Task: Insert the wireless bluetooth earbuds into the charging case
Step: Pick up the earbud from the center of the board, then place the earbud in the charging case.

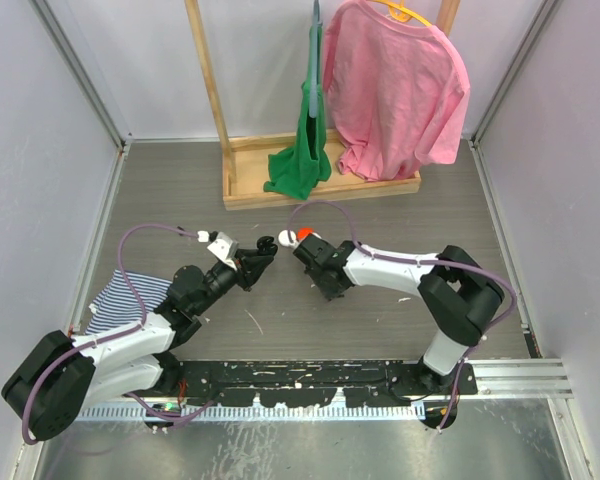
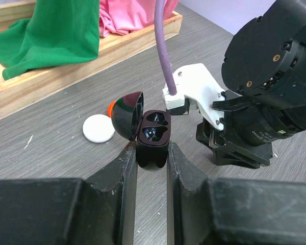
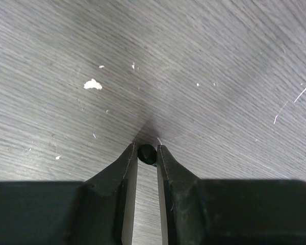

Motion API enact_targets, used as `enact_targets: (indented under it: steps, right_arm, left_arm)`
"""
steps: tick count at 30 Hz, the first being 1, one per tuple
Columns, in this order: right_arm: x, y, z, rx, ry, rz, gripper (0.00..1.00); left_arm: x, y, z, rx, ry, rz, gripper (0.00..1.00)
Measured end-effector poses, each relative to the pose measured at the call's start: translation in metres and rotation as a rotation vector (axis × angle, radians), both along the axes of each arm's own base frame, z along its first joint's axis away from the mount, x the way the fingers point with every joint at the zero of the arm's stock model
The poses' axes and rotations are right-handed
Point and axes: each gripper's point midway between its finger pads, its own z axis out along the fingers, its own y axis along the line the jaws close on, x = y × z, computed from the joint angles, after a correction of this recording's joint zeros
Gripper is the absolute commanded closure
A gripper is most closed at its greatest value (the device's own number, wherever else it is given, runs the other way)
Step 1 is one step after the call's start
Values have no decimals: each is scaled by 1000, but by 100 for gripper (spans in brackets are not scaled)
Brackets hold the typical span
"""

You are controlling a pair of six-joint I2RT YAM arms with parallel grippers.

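Earbud (image 3: 147,154) pinched on the counter (image 3: 219,61) as open charging case (image 2: 152,148) waits
Right jaws stand nearly shut around the small black earbud lying on the counter, seemingly gripping it for the lift; left jaws, clamped narrow on the case's base, hold it nearby, upright with lid (image 2: 127,115) swung back, likely so both empty wells (image 2: 156,125) face the right arm (image 2: 275,76).

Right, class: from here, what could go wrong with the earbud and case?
The right gripper pinches the black earbud by just its jaw tips on the table, so it may slip out on lifting. The left gripper grips the open charging case only by its lower end; pressing in might tilt it.
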Motion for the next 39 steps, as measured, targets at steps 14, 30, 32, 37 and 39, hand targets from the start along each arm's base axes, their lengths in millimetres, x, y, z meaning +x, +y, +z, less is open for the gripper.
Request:
enact_targets:
  steps: [14, 30, 32, 37, 39]
  right_arm:
    - [0, 38, 63, 339, -97, -5, 83]
    - [-2, 77, 169, 945, -313, -42, 84]
    - [-3, 81, 183, 1023, -336, -36, 84]
    - [-8, 90, 216, 1199, -375, -8, 84]
    - [-11, 94, 227, 1262, -380, 9, 84]
  left_arm:
    - [-7, 0, 2, -21, -27, -25, 99]
    - [-19, -2, 21, -67, -109, -78, 98]
    - [-22, -3, 22, -68, -122, -96, 97]
    - [-30, -8, 27, -73, -150, -148, 97]
    - [-34, -10, 30, -75, -162, -171, 97]
